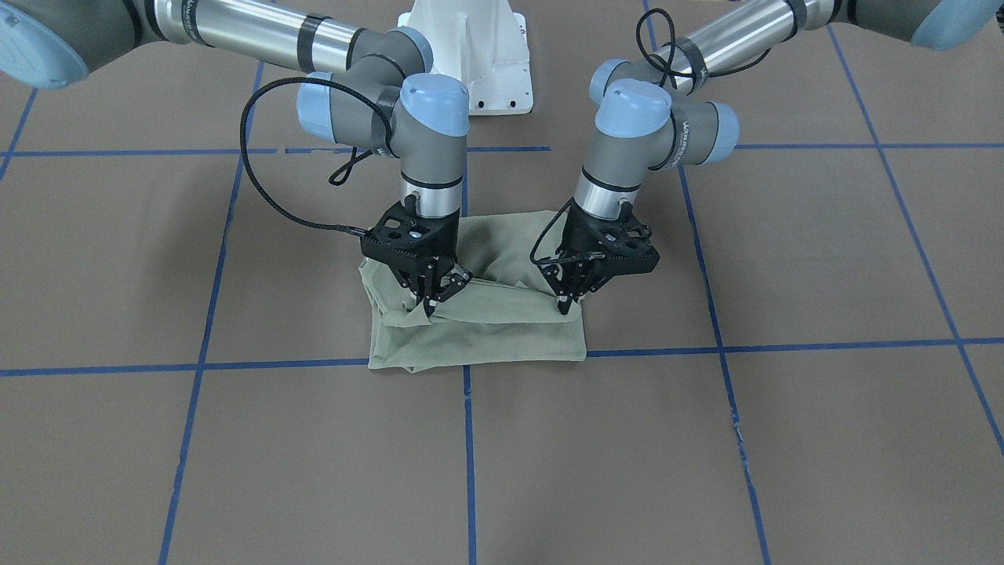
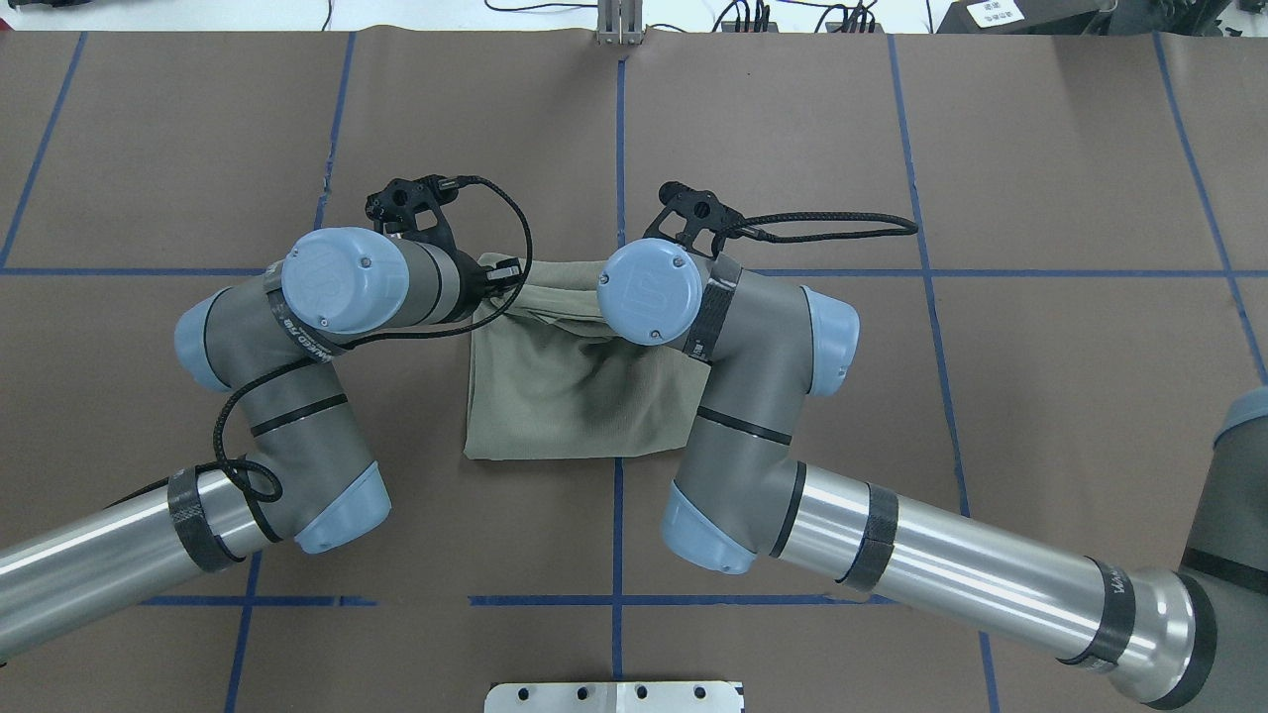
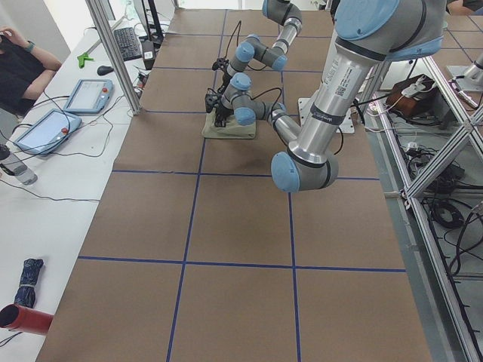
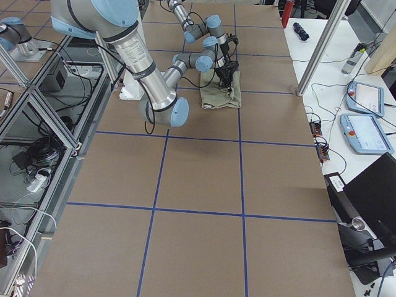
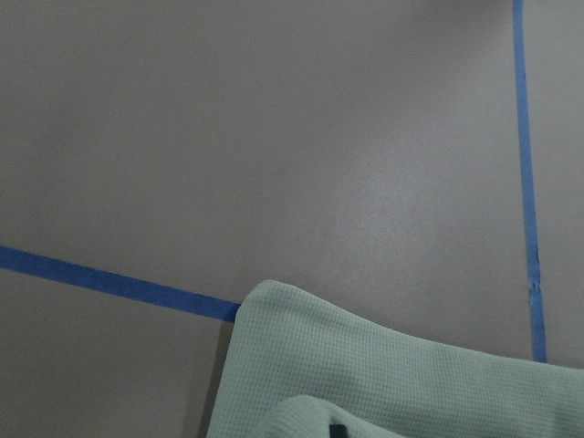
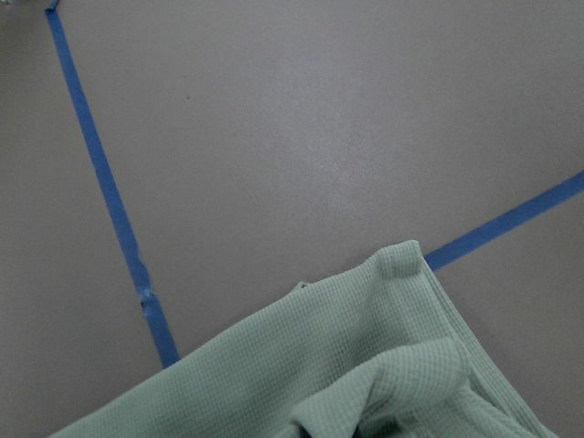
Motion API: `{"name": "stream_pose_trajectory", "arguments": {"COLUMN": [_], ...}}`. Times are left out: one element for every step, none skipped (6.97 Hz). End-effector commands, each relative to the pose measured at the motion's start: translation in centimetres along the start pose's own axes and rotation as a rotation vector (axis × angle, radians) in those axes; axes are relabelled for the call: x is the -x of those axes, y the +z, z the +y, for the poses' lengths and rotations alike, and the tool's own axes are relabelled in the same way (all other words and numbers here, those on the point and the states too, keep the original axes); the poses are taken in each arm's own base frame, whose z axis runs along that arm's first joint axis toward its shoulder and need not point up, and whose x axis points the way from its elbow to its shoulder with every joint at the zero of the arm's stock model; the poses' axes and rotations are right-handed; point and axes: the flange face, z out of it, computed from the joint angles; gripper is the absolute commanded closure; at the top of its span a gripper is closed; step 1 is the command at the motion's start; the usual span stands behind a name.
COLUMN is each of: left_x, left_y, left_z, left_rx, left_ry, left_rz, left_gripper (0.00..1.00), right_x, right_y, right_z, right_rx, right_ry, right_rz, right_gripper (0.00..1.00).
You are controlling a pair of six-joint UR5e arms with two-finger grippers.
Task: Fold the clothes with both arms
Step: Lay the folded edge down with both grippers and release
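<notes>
On the brown table [image 1: 706, 439], where blue tape lines [image 1: 274, 366] cross, we see the right gripper [image 1: 431, 302] pinched tight on a fold edge of the olive shirt [image 1: 486, 333], which lies folded. The left gripper [image 1: 565, 302] seems clamped on that edge too, tips partly hidden.

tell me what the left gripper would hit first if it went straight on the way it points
The shirt: the left gripper points down with its tips at the folded cloth, the table right beneath.
</notes>
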Motion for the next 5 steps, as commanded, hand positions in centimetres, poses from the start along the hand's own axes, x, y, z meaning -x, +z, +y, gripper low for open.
{"name": "stream_pose_trajectory", "arguments": {"left_x": [0.0, 0.4, 1.4, 1.9, 2.0], "left_y": [-0.6, -1.3, -2.2, -2.8, -2.8], "left_z": [-0.7, -2.8, -4.8, -6.3, -6.5], "left_rx": [-0.009, -0.022, 0.056, 0.066, 0.065], "left_ry": [0.127, 0.118, 0.169, 0.212, 0.212], "left_rz": [0.041, 0.043, 0.062, 0.069, 0.066], "left_gripper": [0.00, 0.00, 0.00, 0.00, 0.00], "right_x": [-0.1, 0.2, 0.7, 0.5, 0.8], "right_y": [0.5, -0.5, -2.9, -3.2, -3.8], "right_z": [-1.1, -1.7, -1.7, -0.2, 2.3], "right_rx": [-0.007, 0.028, 0.054, 0.068, 0.083], "right_ry": [-0.079, -0.092, -0.104, -0.120, -0.169], "right_rz": [0.008, -0.008, -0.049, -0.056, -0.067], "right_gripper": [0.00, 0.00, 0.00, 0.00, 0.00]}}
